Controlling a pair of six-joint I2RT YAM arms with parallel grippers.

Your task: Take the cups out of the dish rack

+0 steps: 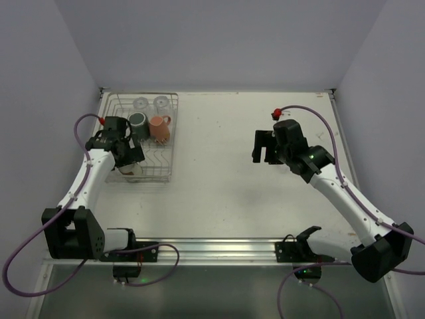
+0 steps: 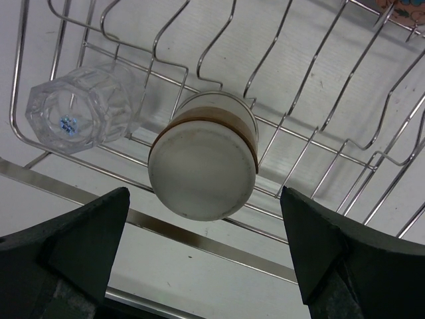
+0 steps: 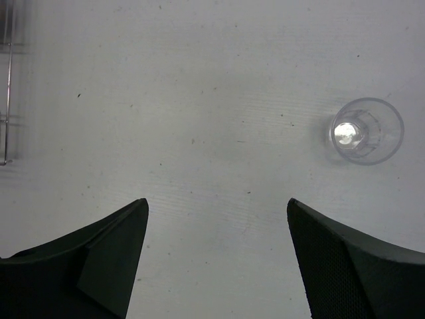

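Observation:
The dish rack [image 1: 170, 136] stands at the table's far left. In its back half sit two clear glasses [image 1: 141, 104], a dark green mug [image 1: 137, 122] and a salmon-pink mug [image 1: 159, 127]. My left gripper [image 1: 128, 154] hovers open over the rack's front part. In the left wrist view its jaws [image 2: 204, 199] stand wide apart just short of a tan-banded cup [image 2: 202, 166] lying bottom-up on the rack wires [image 2: 312, 86], beside a faceted clear glass [image 2: 80, 109]. My right gripper [image 1: 264, 153] is open above bare table with nothing between its fingers [image 3: 217, 206]. A clear glass [image 3: 367, 131] stands upright on the table to its right.
The rack's wire edge [image 3: 6, 100] shows at the far left of the right wrist view. Bare table lies between the rack and the right arm. Walls close the table at the back and sides. A metal rail [image 1: 219, 249] runs along the near edge.

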